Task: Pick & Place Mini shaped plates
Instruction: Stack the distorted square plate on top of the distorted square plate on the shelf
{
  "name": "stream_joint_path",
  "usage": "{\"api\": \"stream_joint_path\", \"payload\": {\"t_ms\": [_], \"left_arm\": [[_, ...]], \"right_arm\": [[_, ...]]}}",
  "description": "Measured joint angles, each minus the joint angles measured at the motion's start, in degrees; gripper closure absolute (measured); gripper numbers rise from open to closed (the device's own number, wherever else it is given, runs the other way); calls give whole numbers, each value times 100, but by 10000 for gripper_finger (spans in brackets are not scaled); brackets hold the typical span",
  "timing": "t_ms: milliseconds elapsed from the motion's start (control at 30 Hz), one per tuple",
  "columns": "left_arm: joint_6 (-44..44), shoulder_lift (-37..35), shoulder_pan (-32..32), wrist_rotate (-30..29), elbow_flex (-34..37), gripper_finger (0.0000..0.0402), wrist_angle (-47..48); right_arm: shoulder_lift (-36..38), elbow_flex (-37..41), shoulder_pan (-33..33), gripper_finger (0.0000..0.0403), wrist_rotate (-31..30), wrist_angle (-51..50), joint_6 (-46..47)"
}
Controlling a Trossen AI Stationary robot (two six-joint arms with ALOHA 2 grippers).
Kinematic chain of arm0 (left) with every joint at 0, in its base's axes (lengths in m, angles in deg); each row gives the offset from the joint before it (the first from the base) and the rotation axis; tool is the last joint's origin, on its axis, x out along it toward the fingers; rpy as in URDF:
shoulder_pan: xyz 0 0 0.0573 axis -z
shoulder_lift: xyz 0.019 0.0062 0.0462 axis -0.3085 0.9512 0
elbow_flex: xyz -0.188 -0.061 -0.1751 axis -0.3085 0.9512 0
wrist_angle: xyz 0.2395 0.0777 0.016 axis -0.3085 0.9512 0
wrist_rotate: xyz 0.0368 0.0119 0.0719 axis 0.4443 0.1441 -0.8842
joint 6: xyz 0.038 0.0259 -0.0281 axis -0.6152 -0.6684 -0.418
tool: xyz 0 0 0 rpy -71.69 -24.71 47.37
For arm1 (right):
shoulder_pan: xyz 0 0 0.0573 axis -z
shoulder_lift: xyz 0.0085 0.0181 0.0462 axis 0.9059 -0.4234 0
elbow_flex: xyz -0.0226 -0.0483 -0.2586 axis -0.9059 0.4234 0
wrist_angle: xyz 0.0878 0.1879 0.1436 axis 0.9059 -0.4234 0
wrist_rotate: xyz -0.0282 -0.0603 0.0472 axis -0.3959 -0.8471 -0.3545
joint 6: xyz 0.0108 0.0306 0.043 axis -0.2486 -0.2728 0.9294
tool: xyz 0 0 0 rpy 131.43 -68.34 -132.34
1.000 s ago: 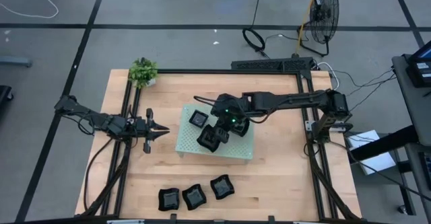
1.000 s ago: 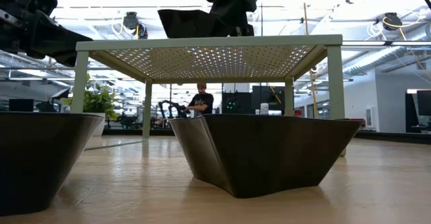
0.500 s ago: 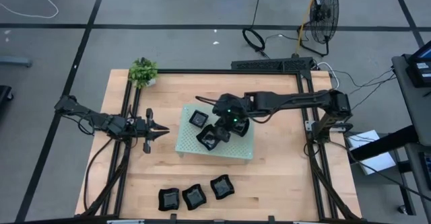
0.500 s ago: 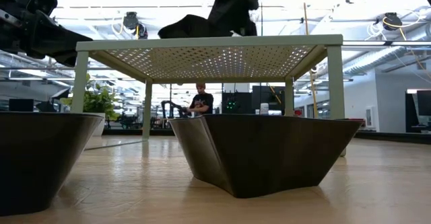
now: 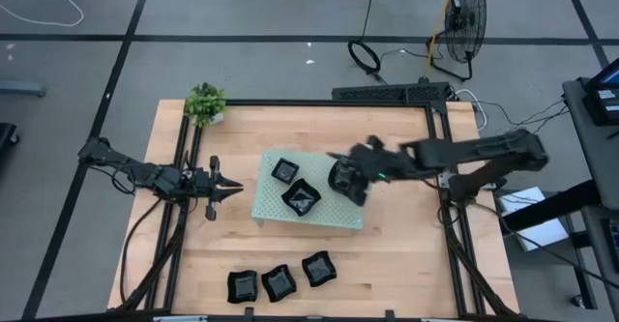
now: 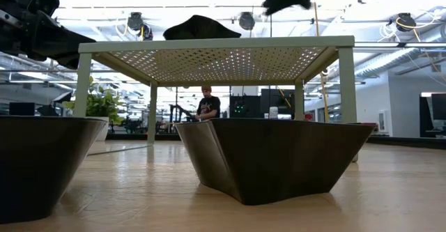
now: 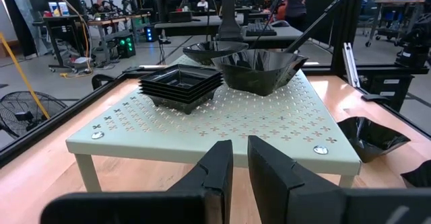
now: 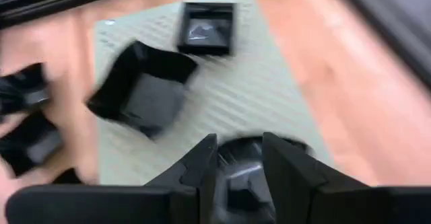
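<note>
The right gripper (image 5: 338,179) hangs over the right half of the pale green perforated board (image 5: 340,217), its fingers (image 8: 202,163) apart with nothing between them; directly beneath them on the board sits a rounded black plate (image 8: 236,150). The wavy-edged square plate (image 5: 301,197) lies free near the board's middle, on the left-arm side of these fingers, and the stack of small square plates (image 5: 284,170) rests near the board's far left corner. The left gripper (image 5: 224,187) waits over the left part of the table (image 5: 406,264), its fingers (image 7: 222,163) nearly together, holding nothing, aimed at the board.

The coming move is likely the right arm drawing back to the right, empty, leaving the plates on the table untouched: three black plates (image 5: 279,282) sit in a row along the near edge, well apart from both arms and roughly midway between them, so neither arm looks clearly nearer. These plates are roughly as wide as they are long, so no long axis would govern any approach.

Count: one rounded plate, one wavy-edged plate and one stack on the board; three plates on the table; one small potted plant (image 5: 204,102) at the table's far left corner
</note>
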Motion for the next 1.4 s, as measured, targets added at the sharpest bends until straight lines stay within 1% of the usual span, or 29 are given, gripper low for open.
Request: {"api": "stream_joint_path", "payload": {"t_ms": [100, 200, 233, 367, 433, 533, 633, 667, 800, 900, 1067, 1200, 1400], "left_arm": [[0, 1, 0, 0, 0, 350, 0], [0, 1, 0, 0, 0, 350, 0], [0, 0, 1, 0, 0, 350, 0], [0, 1, -1, 0, 0, 350, 0], [0, 0, 1, 0, 0, 350, 0], [0, 2, 1, 0, 0, 350, 0], [0, 1, 0, 0, 0, 350, 0], [0, 2, -1, 0, 0, 350, 0], [0, 0, -1, 0, 0, 350, 0], [0, 0, 0, 0, 0, 350, 0], [0, 2, -1, 0, 0, 350, 0], [0, 2, 1, 0, 0, 350, 0], [0, 2, 1, 0, 0, 350, 0]], "right_arm": [[754, 943, -382, 300, -851, 278, 89], [1504, 2158, -687, 300, -1488, 1192, -47], [1729, 2559, -747, 300, -1573, 1629, -174], [2576, 4178, -809, 301, -1531, 3486, -857], [3000, 4806, -809, 300, -1532, 3930, -1183], [3766, 5433, -777, 301, -1536, 4058, -1426], [4542, 5874, -716, 300, -1508, 4181, -1610], [4785, 6026, -683, 300, -1411, 4311, -1733], [5594, 6727, -415, 300, -839, 5114, -2201], [6009, 7063, -84, 300, -301, 5299, -2354], [6519, 7161, 394, 300, 550, 4989, -2550], [6996, 7161, 702, 300, 670, 4570, -2865], [7829, 7161, 965, 300, 705, 3954, -2943]]}}
